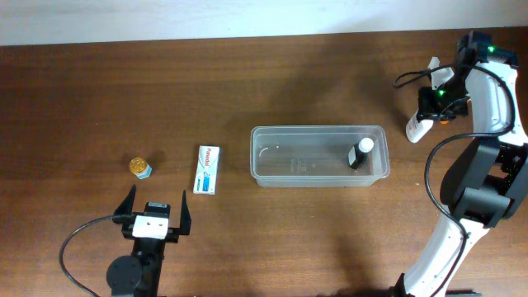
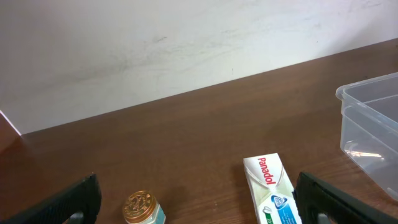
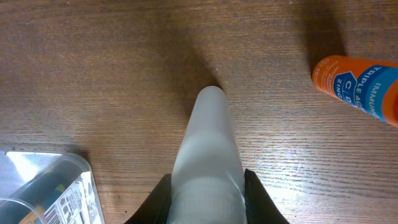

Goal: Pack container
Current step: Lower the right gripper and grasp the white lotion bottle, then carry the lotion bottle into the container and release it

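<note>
Table (image 1: 247, 74), brown wood. Container (image 1: 319, 156): centre, slightly twd right edge. Left gripper (image 1: 157, 204): near edge, left side, jaws wide, empty. Right gripper (image 3: 205, 186): far right corner, clamped on white bottle (image 3: 208, 137). Panadol box (image 1: 208, 169): left of container. Orange tube (image 3: 360, 87): nr white bottle. Dark bottle (image 1: 360, 153): inside container, right end. Gold-lid jar (image 1: 140, 167): left of box.

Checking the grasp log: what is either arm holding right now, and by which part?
The right gripper holds a white plastic bottle by its top end, broad bottom pointing down. The left gripper is open and holds nothing.
</note>
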Action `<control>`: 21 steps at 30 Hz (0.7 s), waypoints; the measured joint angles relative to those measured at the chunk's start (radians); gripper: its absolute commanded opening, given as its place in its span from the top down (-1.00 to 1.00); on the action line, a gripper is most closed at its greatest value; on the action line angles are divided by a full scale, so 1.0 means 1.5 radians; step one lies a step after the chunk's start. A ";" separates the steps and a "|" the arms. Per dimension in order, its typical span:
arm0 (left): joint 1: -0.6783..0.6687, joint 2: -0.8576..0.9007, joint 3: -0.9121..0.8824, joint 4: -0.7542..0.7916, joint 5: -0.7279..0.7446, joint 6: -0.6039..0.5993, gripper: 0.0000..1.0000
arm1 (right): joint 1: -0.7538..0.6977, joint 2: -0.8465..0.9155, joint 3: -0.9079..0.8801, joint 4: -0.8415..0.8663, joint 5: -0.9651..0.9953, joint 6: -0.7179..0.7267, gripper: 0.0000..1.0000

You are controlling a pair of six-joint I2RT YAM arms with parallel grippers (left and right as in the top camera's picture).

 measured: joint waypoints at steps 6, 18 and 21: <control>0.000 0.000 0.000 0.000 0.000 0.000 -0.99 | 0.000 0.001 0.028 -0.081 -0.002 0.016 0.71; 0.000 0.000 0.000 0.000 0.000 0.000 -0.99 | 0.038 -0.013 0.248 -0.292 -0.022 0.060 0.69; 0.000 0.000 0.000 0.000 0.000 0.000 -0.99 | 0.069 -0.038 0.264 -0.292 -0.022 0.078 0.69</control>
